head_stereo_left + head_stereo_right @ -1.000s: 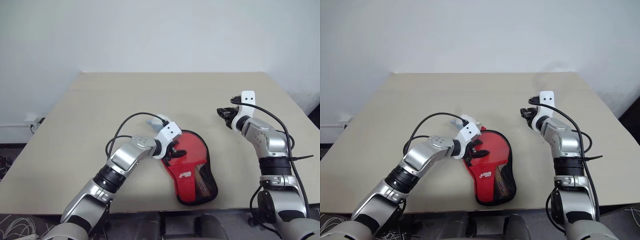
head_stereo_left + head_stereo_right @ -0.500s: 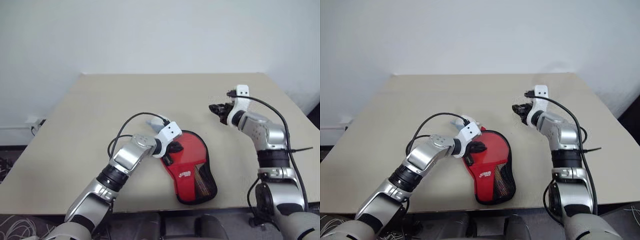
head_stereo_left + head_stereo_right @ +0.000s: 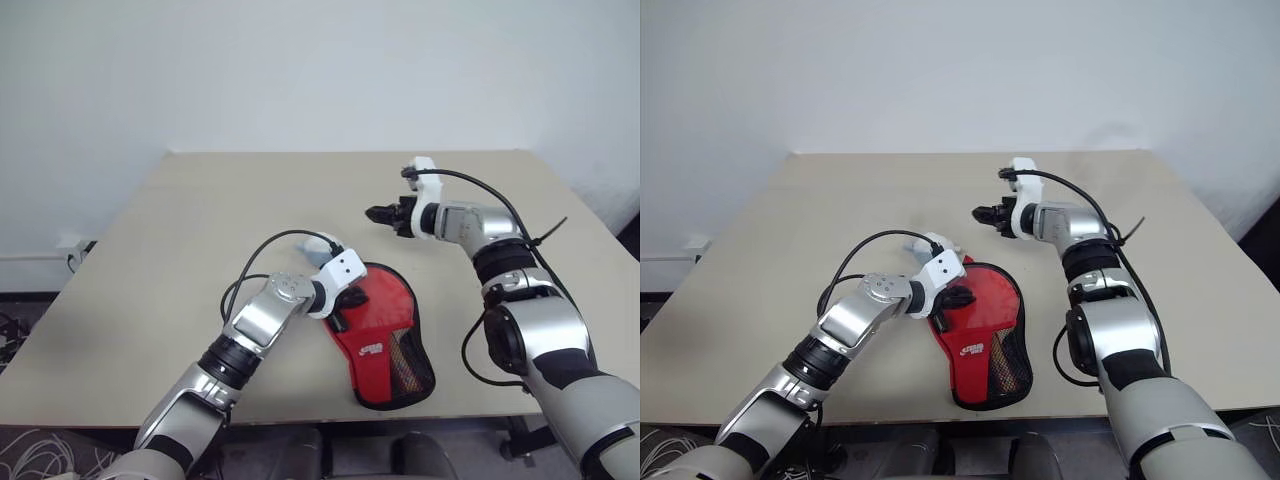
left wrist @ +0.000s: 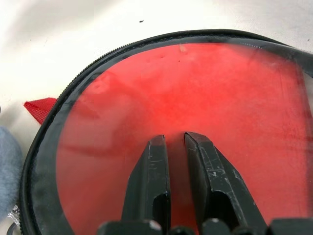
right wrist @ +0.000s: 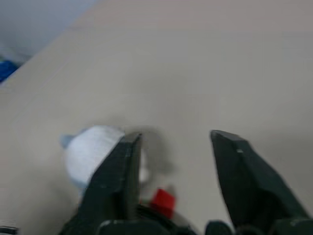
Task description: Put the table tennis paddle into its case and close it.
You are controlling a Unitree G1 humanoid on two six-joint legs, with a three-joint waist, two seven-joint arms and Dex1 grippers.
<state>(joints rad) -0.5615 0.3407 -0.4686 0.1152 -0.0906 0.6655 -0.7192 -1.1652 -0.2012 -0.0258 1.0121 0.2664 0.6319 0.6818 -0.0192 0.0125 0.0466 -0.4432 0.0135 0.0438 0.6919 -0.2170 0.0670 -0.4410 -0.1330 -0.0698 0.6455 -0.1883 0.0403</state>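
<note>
A: What takes up most of the scene?

B: The beige counter point(image 3: 200, 220), bare over most of its top. Toward its six o'clock edge lies the case point(image 3: 385, 345), red with black trim and a black mesh pocket (a small white logo sits beside the mesh), its round end toward twelve o'clock.

A: And the table tennis paddle?

B: I cannot tell; the case hides anything that may be inside.

A: The arms?

B: The left gripper point(image 4: 176, 144) rests at the case's eleven o'clock side, over the red fabric. Its fingers point(image 4: 151, 171) stand narrow, nearly together, and whether they pinch the fabric I cannot tell. The right gripper point(image 3: 383, 213) hangs above the bare counter at the case's twelve o'clock, apart from it, pointing toward nine o'clock. Its fingers point(image 5: 239, 166) stand wide with nothing between them.

A: Anything smaller?

B: A grey-blue fuzzy ball point(image 3: 312, 243) lies just beside the case at eleven o'clock, and a small red tab point(image 4: 41, 107) pokes out from the case's zip edge near it.
</note>
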